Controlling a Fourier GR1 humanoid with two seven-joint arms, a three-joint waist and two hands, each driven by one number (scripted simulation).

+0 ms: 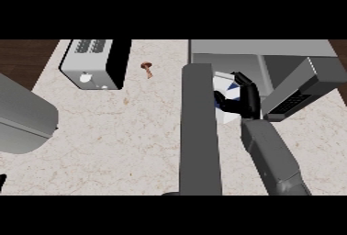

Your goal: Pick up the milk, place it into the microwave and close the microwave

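Black fingers of my right hand (245, 98) are curled around the white milk (226, 83) carton; its blue marking I cannot read, beside the microwave (298, 87)

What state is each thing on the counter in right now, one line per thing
milk: lifted off the counter, held by the right hand, not yet inside the microwave.
right hand: shut, fingers curled round the milk.
microwave: door swung open.
toaster: standing at the counter's back left, untouched.
mushroom: lying loose on the counter beside the toaster.
left hand: only a dark tip at the lower left edge; state unclear.
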